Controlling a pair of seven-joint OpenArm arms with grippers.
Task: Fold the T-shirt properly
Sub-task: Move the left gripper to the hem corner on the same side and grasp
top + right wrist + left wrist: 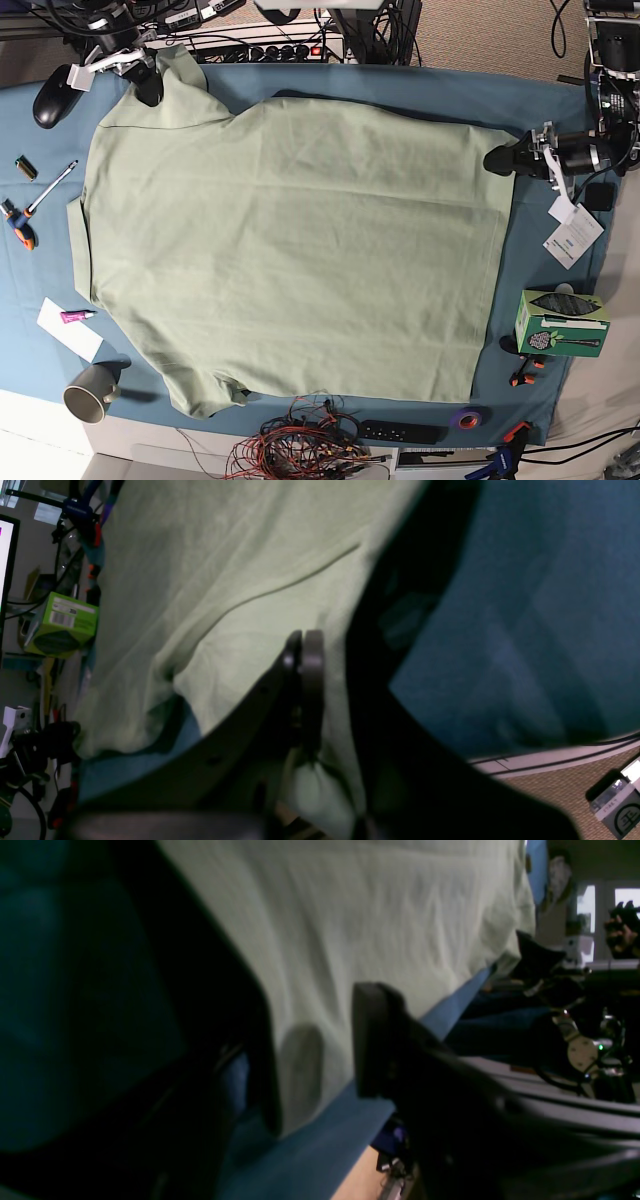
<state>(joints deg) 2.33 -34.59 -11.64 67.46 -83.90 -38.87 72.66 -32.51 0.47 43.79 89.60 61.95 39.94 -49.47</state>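
Closest to the lens, the right end effector (304, 650) has its two dark jaws pressed flat together, clenched on a pinch of the T-shirt (240, 580); a small bunch of pale green fabric shows just below the jaws. In the base view this right end effector (148, 88) sits at the sleeve at the upper left corner of the garment.

The left end effector (315, 1050) stands released, its jaws spread apart with the shirt's edge lying between them, not gripped. In the base view it (497, 161) rests at the hem corner on the upper right.

The T-shirt (290, 250) lies spread flat and wide across the teal-blue cloth (400, 85) that covers the tabletop, collar end to the left, hem to the right.

Around it lie a computer mouse (50, 100), a grey mug (90, 392), a green box (560, 325), a paper tag (573, 236) and a tangle of wires (300, 445).
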